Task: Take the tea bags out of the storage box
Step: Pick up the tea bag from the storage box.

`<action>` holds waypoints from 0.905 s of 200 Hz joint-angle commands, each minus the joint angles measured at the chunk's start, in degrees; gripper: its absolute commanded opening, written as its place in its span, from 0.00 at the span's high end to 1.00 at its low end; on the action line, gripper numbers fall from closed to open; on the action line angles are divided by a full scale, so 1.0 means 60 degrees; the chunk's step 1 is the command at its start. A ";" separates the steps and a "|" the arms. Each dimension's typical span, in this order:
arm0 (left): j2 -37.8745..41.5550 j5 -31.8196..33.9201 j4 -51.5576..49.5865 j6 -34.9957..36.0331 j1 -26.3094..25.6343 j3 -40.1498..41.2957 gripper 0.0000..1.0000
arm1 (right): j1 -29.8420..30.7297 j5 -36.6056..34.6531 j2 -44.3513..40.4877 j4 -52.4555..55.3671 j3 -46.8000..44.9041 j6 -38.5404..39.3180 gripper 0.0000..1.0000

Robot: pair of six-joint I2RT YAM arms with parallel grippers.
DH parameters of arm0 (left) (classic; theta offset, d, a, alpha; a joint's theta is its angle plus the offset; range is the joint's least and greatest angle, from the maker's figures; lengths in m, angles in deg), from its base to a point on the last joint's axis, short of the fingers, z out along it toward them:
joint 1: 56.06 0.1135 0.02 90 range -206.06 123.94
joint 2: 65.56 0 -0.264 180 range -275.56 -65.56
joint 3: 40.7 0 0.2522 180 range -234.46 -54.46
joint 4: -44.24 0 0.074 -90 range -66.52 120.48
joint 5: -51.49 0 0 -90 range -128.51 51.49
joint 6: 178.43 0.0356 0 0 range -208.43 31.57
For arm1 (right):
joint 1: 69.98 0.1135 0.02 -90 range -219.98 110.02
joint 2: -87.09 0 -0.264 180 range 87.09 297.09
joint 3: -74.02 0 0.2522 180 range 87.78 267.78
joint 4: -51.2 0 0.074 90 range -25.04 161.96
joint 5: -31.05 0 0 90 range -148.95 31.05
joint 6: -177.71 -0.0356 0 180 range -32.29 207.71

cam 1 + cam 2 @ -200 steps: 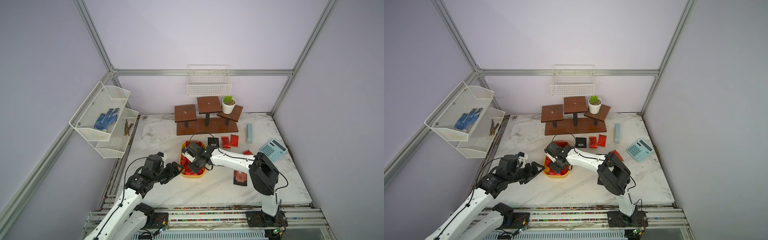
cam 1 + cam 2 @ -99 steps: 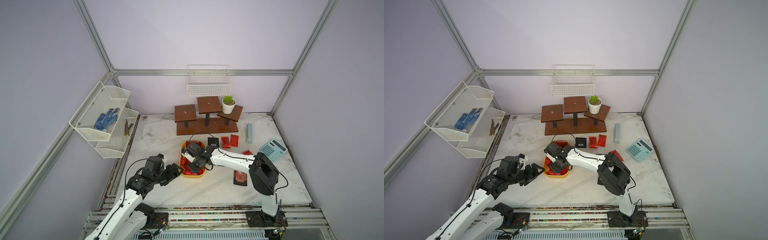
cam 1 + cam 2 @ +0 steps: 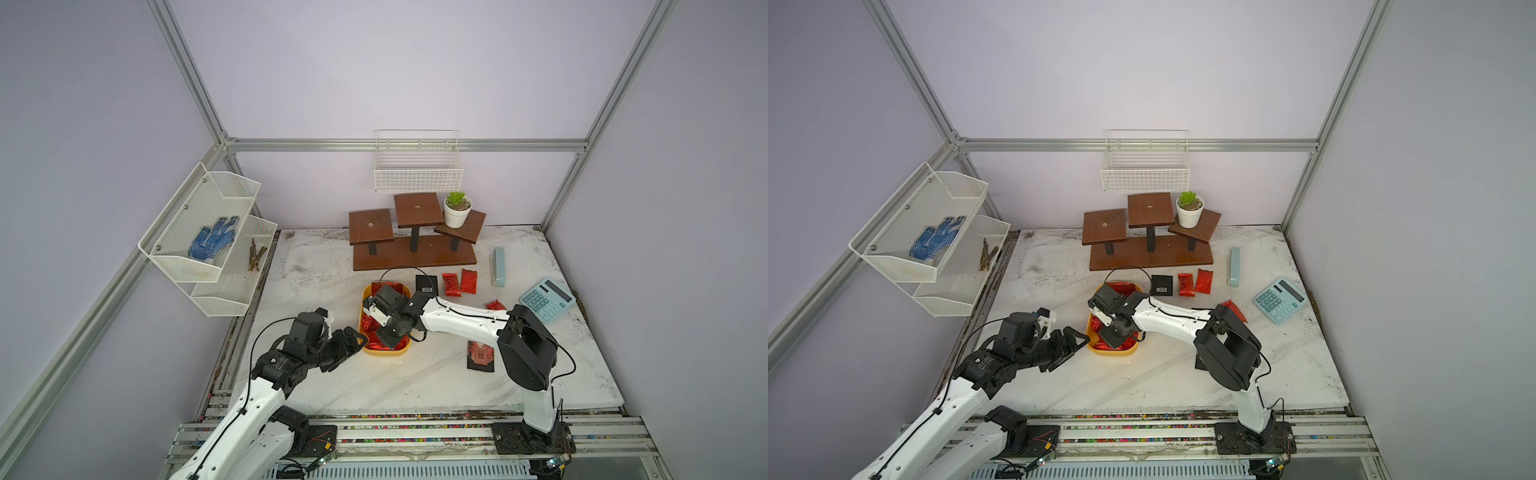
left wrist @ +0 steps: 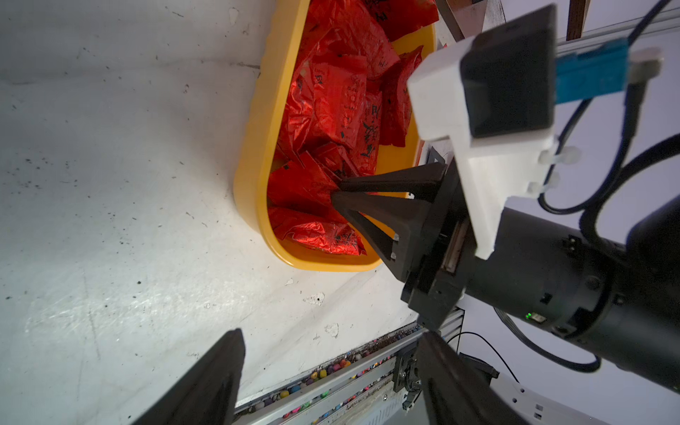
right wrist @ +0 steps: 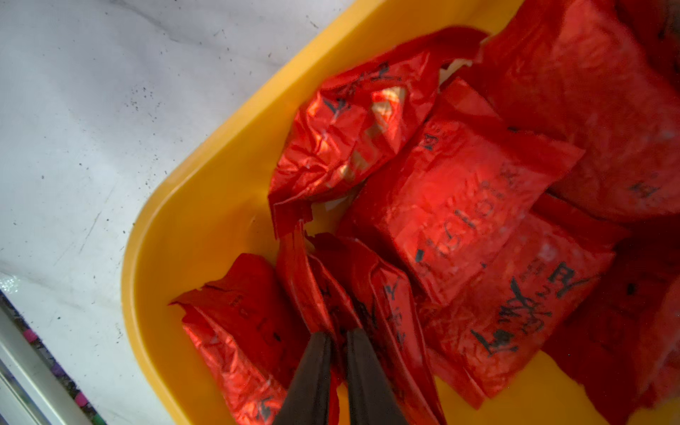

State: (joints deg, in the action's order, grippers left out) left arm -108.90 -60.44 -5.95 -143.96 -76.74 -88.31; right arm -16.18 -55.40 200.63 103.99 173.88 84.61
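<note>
The yellow storage box [image 3: 384, 352] [image 3: 1113, 353] [image 4: 254, 147] [image 5: 176, 206] lies mid-table with several red foil tea bags [image 5: 452, 206] [image 4: 331, 103] piled in it. My right gripper [image 5: 336, 333] [image 4: 336, 191] [image 3: 386, 337] reaches down into the near end of the box, shut on the upright edge of one red tea bag [image 5: 309, 279]. My left gripper [image 4: 331, 333] [image 3: 359, 338] [image 3: 1084, 337] hovers open and empty just left of the box's near corner. Outside the box lie a black sachet [image 3: 427, 283], two red ones [image 3: 451, 284] [image 3: 468, 281], another red one [image 3: 496, 305] and a black emblem sachet [image 3: 481, 355].
A brown stepped stand [image 3: 413, 249] with a potted plant [image 3: 457, 208] is at the back. A pale blue case [image 3: 498, 261] and a calculator [image 3: 547, 300] lie at the right. White wire baskets hang on the left wall [image 3: 208, 232] and back wall [image 3: 417, 166].
My right gripper's jaws have closed onto a red tea bag inside the box. Both arms have hardly moved otherwise.
</note>
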 commanded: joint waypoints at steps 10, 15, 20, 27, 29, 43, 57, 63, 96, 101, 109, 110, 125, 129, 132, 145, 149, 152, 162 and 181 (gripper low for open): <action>0.0059 -0.0153 0.0328 -0.0120 0.0035 0.0045 0.23 | 0.0092 0.0170 0.0202 0.0003 -0.0175 0.0014 0.99; 0.0067 -0.0166 0.0327 -0.0120 0.0035 0.0045 0.23 | 0.0096 0.0170 0.0208 0.0001 -0.0167 0.0002 1.00; 0.0073 -0.0153 0.0327 -0.0120 0.0028 0.0045 0.23 | 0.0096 0.0157 0.0197 -0.0012 -0.0171 -0.0028 1.00; 0.0088 -0.0160 0.0329 -0.0120 0.0036 0.0044 0.23 | 0.0096 0.0155 0.0159 -0.0037 -0.0192 -0.0059 1.00; 0.0088 -0.0166 0.0329 -0.0120 0.0035 0.0045 0.23 | 0.0099 0.0148 0.0148 -0.0050 -0.0198 -0.0068 1.00; 0.0090 -0.0159 0.0332 -0.0135 0.0035 0.0023 0.23 | 0.0101 0.0184 -0.0061 -0.0155 -0.0259 -0.0168 1.00; 0.0076 -0.0146 0.0329 -0.0135 0.0035 0.0002 0.23 | 0.0089 0.0139 -0.0380 -0.0247 -0.0303 -0.0310 1.00; 0.0056 -0.0149 0.0339 -0.0124 0.0045 -0.0030 0.23 | 0.0099 0.0104 -0.0524 -0.0272 -0.0301 -0.0381 1.00; -0.0134 -0.0139 0.0390 -0.0077 0.0042 -0.0257 0.23 | 0.0038 -0.0191 -0.1336 -0.0332 -0.0189 -0.0647 1.00; -0.0183 -0.0142 0.0399 -0.0063 0.0035 -0.0308 0.22 | 0.0019 -0.0235 -0.1446 -0.0316 -0.0161 -0.0697 1.00; -0.0265 -0.0151 0.0387 -0.0033 0.0037 -0.0396 0.23 | -0.0003 -0.0280 -0.1599 -0.0308 -0.0123 -0.0770 1.00; -0.0272 -0.0152 0.0387 -0.0033 0.0043 -0.0410 0.22 | -0.0002 -0.0289 -0.1625 -0.0308 -0.0111 -0.0787 1.00; -0.0431 -0.0166 0.0415 0.0000 0.0035 -0.0577 0.23 | -0.0071 -0.0455 -0.1894 -0.0306 -0.0108 -0.0973 1.00; -0.0485 -0.0177 0.0424 0.0024 0.0033 -0.0616 0.23 | -0.0099 -0.0473 -0.1967 -0.0294 -0.0111 -0.1011 1.00; -0.0513 -0.0180 0.0430 0.0026 0.0035 -0.0640 0.23 | -0.0104 -0.0475 -0.2017 -0.0286 -0.0116 -0.1045 1.00; -0.0623 -0.0211 0.0489 0.0040 0.0035 -0.0767 0.23 | -0.0215 -0.0424 -0.2247 -0.0298 -0.0171 -0.1200 1.00; -0.0668 -0.0218 0.0511 0.0042 0.0033 -0.0786 0.23 | -0.0273 -0.0404 -0.2329 -0.0307 -0.0205 -0.1261 1.00; -0.0693 -0.0236 0.0529 0.0041 0.0022 -0.0809 0.23 | -0.0303 -0.0394 -0.2387 -0.0306 -0.0229 -0.1294 1.00; -0.0781 -0.0247 0.0561 0.0055 0.0019 -0.0873 0.23 | -0.0414 -0.0334 -0.2609 -0.0334 -0.0339 -0.1446 1.00; -0.0957 -0.0253 0.0662 0.0030 -0.0048 -0.0958 0.23 | -0.0706 -0.0126 -0.3146 -0.0490 -0.0695 -0.1819 1.00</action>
State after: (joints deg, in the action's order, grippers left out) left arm -113.73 -60.97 -4.50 -144.37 -76.74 -91.81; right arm -18.27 -56.77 185.85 102.55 172.20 77.55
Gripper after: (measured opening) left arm 0.774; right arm 0.054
